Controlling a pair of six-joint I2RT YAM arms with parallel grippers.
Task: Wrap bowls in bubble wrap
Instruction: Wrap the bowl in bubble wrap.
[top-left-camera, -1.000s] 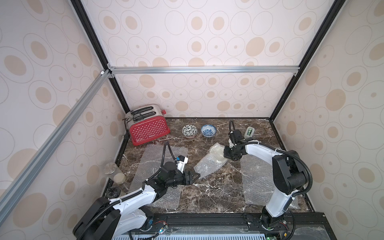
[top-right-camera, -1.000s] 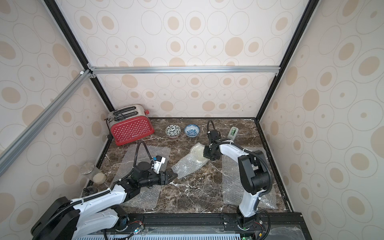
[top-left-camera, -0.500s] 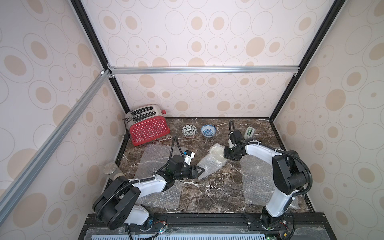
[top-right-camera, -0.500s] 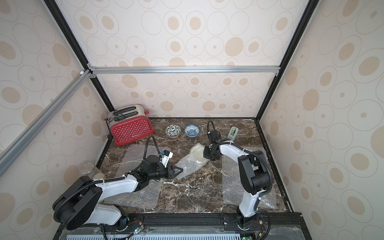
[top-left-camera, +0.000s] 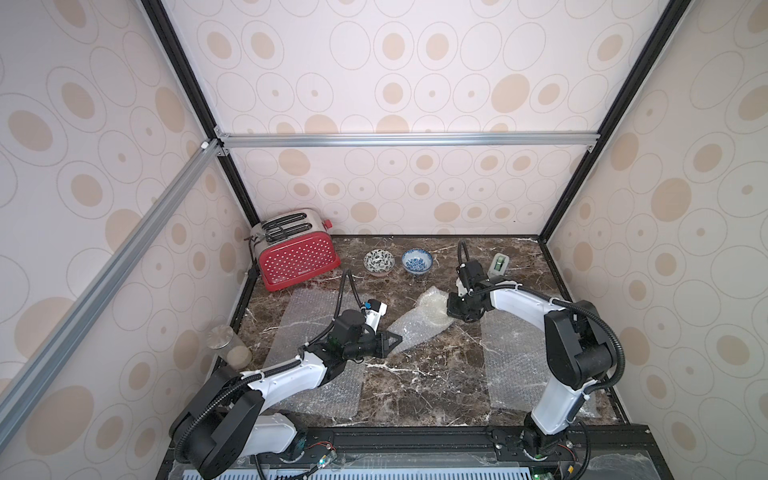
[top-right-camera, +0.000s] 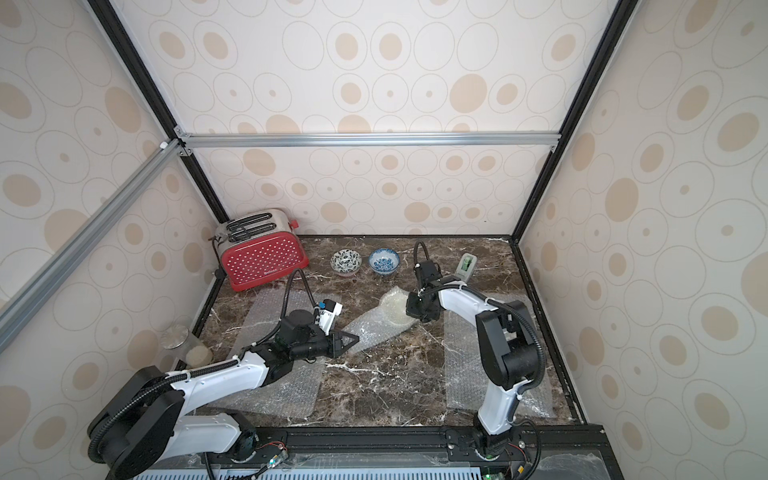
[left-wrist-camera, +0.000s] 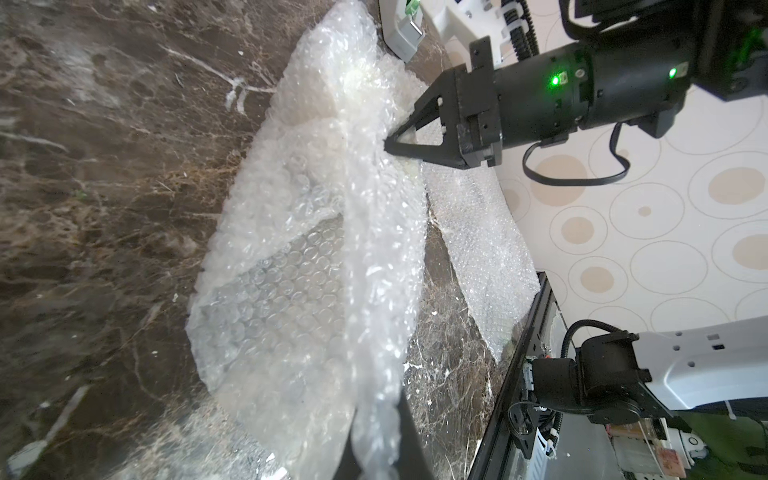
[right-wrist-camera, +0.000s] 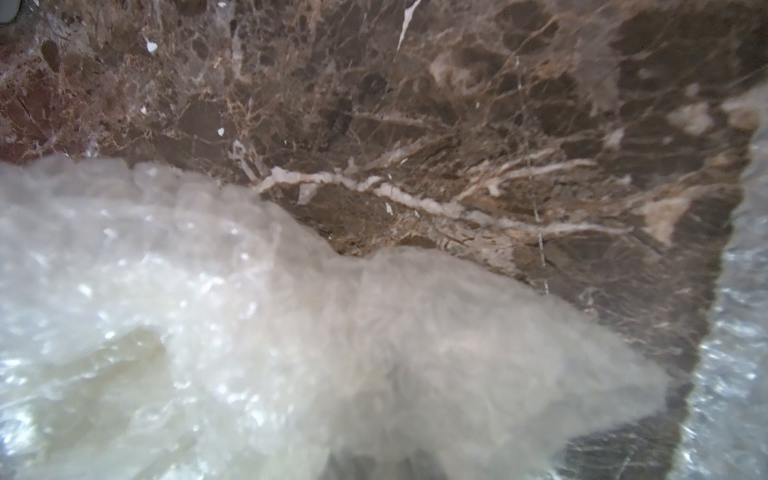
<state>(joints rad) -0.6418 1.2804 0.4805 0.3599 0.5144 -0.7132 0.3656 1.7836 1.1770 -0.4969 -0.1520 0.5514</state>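
Observation:
The leaf-patterned bowl and the blue-patterned bowl stand bare near the back wall. A cream bowl sits under the folded far end of the middle bubble wrap sheet. My left gripper is shut on that sheet's near corner, with wrap bunched between its fingers. My right gripper is shut on the wrap at the bowl's rim. In the right wrist view the wrap hides the fingers.
Two more flat bubble wrap sheets lie on the marble, one under my left arm and one by the right arm's base. A red toaster stands back left, a glass jar at the left edge, a tape dispenser back right.
My left gripper has travelled right to the middle sheet's near corner and closed on it. The right arm has stayed put on the wrap by the bowl.

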